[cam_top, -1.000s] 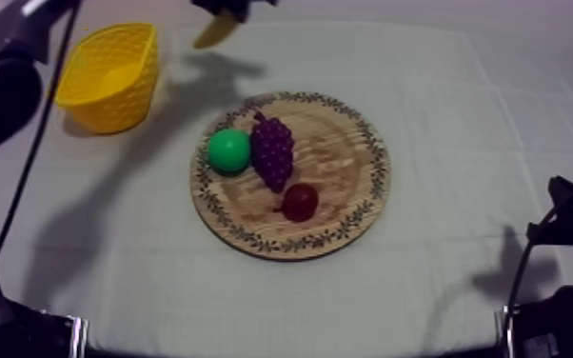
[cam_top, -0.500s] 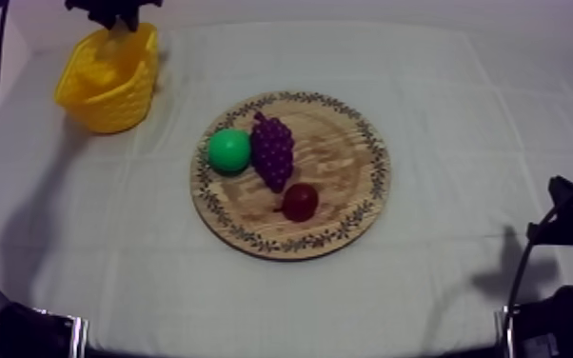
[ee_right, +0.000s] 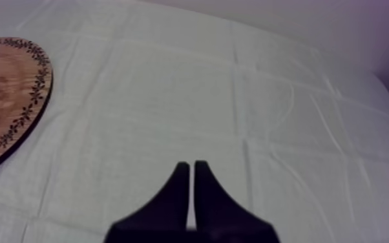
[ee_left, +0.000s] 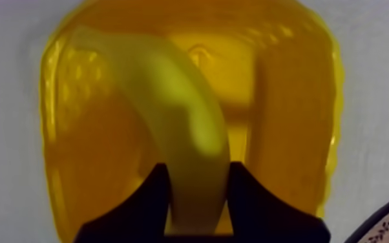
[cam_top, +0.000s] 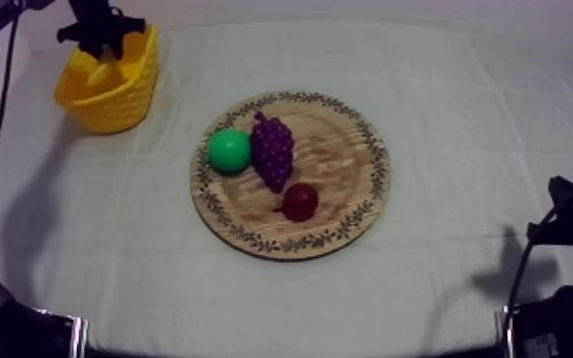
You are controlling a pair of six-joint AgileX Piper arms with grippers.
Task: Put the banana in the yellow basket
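Left pincer (ee_left: 198,173) — clamped on banana (ee_left: 171,97), long axis running ahead from the jaws into yellow basket (ee_left: 287,142) directly beneath; right pincer (ee_right: 192,169) closed empty, well apart.

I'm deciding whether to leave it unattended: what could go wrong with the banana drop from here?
1. The left gripper is shut on the banana, whose long curve reaches toward the yellow basket wall. Once released, it may lean on the rim and tip out.
2. In the top view the gripper sits low at the basket's rim, so lifting away could nudge the basket.
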